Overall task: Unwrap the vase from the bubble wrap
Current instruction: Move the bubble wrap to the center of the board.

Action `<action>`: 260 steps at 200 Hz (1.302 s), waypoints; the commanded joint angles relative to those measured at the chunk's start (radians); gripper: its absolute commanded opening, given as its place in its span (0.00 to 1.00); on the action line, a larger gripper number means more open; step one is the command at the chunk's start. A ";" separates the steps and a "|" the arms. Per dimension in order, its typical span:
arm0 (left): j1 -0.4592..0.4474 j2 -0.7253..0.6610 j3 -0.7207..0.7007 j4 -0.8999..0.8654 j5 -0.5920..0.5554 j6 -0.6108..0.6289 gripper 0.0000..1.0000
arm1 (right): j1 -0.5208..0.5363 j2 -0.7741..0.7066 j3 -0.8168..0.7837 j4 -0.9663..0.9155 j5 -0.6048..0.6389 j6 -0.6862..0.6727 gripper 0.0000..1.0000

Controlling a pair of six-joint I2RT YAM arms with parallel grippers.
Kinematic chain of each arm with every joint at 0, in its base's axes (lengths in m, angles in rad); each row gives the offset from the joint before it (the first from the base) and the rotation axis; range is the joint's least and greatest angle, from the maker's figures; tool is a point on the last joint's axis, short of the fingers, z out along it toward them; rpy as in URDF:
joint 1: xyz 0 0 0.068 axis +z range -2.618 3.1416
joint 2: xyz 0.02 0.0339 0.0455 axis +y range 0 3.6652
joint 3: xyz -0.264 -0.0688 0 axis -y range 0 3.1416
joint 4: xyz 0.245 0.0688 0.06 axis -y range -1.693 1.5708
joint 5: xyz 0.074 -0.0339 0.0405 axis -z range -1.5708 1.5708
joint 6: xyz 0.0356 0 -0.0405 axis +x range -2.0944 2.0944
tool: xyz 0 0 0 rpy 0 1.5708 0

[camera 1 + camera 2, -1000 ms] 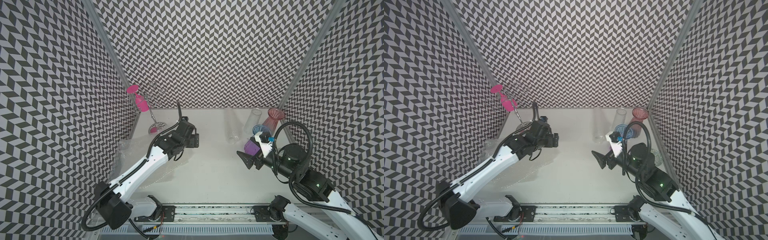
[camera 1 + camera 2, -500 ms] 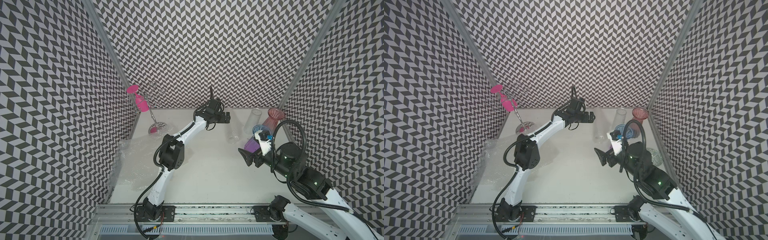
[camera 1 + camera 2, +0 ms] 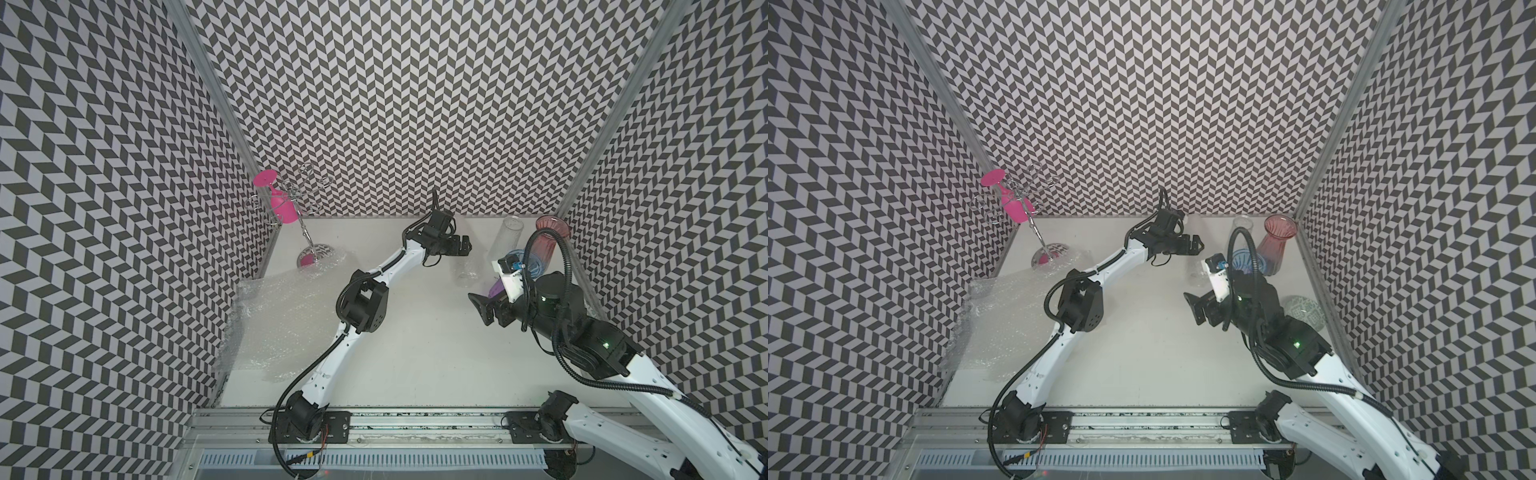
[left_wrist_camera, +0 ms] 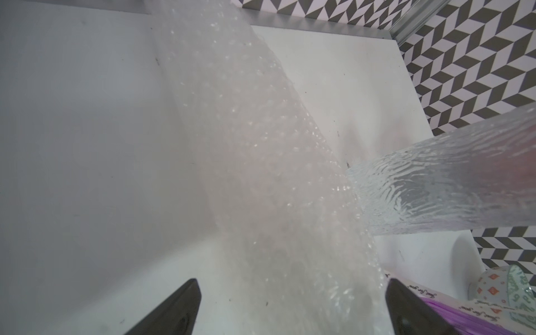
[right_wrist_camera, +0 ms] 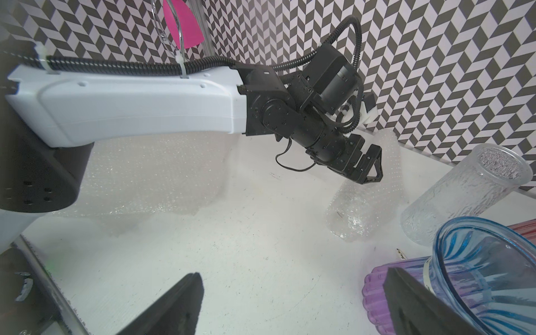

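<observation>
The wrap roll [image 3: 465, 270] lies at the back, just under the spread left gripper [image 3: 462, 246]. The right gripper [image 3: 484, 309] is spread too, empty. It looks light, soft and slippery; I would pinch a loose edge.

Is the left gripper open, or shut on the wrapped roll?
Open. In its wrist view the left gripper has its jaws wide apart, and the bubble wrap roll lies past them, ungripped.
</observation>
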 commanded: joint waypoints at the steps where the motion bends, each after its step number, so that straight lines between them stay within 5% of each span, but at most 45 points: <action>1: -0.036 0.004 -0.041 0.043 -0.001 0.002 1.00 | 0.004 0.003 0.023 0.025 0.031 -0.017 0.99; 101: -0.040 -0.098 -0.277 0.064 -0.068 0.010 0.95 | 0.003 -0.056 -0.019 0.044 0.015 -0.023 1.00; 193: -0.056 -0.517 -0.981 0.239 -0.120 -0.077 0.92 | 0.003 -0.208 -0.036 0.003 0.029 -0.056 0.98; 260: -0.181 -0.827 -1.367 0.254 -0.210 -0.221 0.86 | 0.003 -0.308 -0.053 -0.020 -0.056 -0.013 0.98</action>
